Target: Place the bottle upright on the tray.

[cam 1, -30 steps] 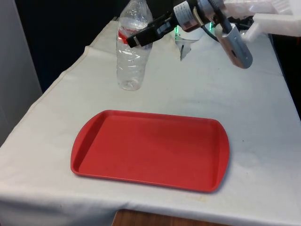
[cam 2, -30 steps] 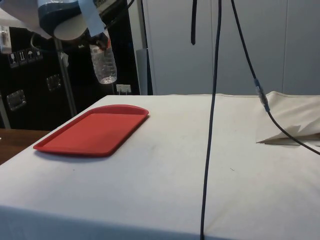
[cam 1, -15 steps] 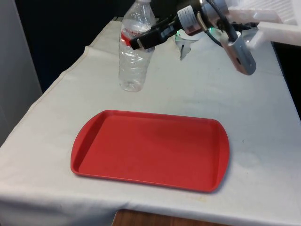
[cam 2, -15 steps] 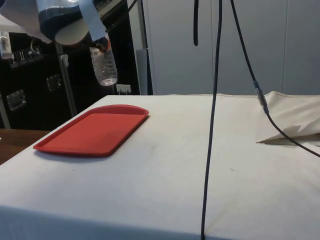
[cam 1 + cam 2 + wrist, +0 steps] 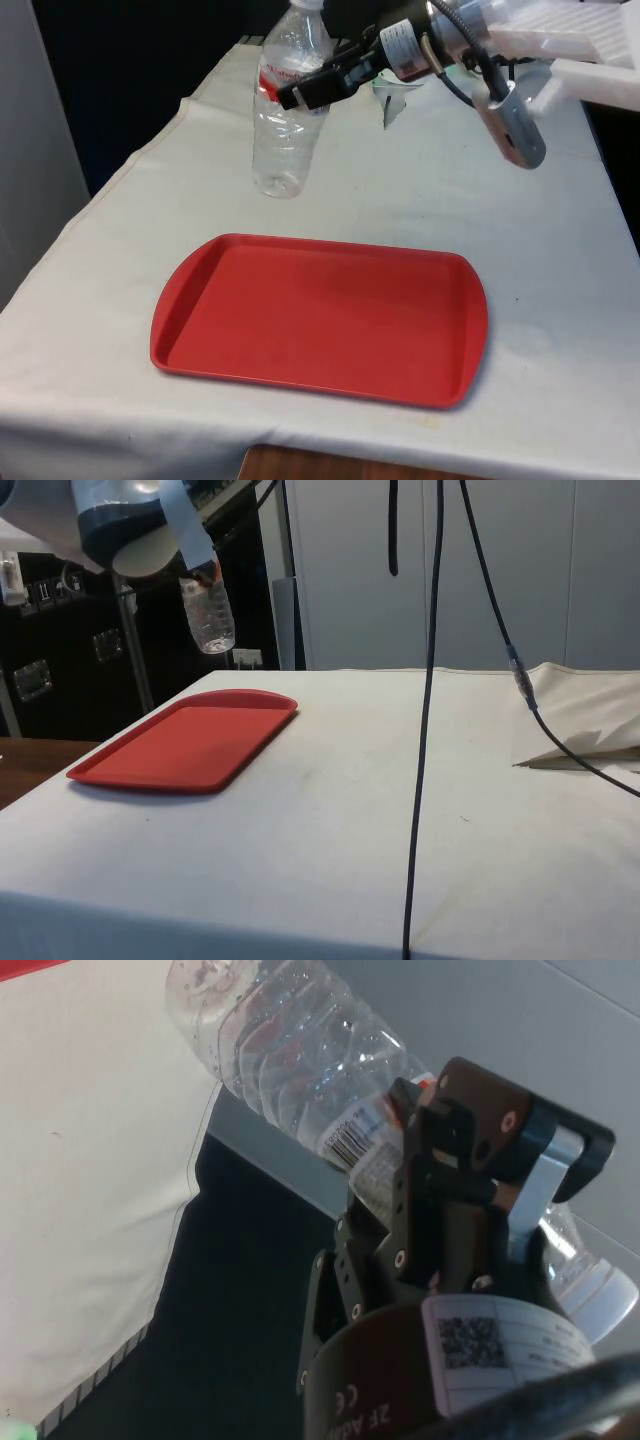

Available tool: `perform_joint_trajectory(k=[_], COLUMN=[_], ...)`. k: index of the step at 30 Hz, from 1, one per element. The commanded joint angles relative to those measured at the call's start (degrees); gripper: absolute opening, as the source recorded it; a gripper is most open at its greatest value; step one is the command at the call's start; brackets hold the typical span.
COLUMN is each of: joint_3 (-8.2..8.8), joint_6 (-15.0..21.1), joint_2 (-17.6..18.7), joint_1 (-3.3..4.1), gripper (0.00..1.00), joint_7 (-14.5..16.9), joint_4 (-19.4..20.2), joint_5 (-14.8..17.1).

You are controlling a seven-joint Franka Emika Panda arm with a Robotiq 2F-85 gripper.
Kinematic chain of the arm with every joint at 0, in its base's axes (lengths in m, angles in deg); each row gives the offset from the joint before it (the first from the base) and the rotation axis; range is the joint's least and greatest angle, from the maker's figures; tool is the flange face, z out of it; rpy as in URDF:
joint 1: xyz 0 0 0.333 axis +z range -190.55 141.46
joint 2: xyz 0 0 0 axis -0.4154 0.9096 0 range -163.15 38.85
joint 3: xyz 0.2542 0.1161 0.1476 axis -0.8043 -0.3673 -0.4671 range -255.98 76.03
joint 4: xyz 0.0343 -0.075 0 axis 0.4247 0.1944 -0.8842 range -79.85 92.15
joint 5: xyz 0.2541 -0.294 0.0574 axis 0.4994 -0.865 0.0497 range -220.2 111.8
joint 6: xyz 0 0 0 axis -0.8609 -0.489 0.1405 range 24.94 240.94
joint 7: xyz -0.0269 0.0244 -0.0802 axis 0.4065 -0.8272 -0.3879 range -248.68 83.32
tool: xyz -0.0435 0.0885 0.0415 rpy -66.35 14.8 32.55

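Front view, gripper (image 5: 300,92) clamping ribbed clear plastic bottle (image 5: 285,105) (upright) — airborne, beyond flat red tray (image 5: 320,318).

Barcode on bottle (image 5: 300,1070) label, digits unreadable; "2F" and "CE" on gripper (image 5: 470,1190).

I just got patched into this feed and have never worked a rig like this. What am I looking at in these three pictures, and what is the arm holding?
It is one white robot arm with a black two-finger gripper. One picture looks across the cloth-covered table, one looks from the table's side, and one comes from a camera on the wrist. The gripper is shut around the labelled upper part of a clear plastic bottle, holding it roughly upright. In the side view the bottle hangs in the air, above the table. A red tray lies flat on the cloth with nothing on it. The bottle is not yet on the tray.
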Motion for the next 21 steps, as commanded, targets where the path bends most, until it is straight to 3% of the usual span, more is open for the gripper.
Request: perform_joint_trajectory(k=[1, 17, 21], joint_3=[-0.06, -0.80, -1.55], joint_6=[0.0, 0.0, 0.7], joint_2=[0.1, 0.6, 1.0], joint_1=[0.00, -0.06, -0.57], gripper=[0.34, 0.34, 0.34], joint_7=[-0.1, -0.3, -1.2], joint_4=[-0.1, 0.0, -0.1], joint_5=[0.1, 0.0, 0.6])
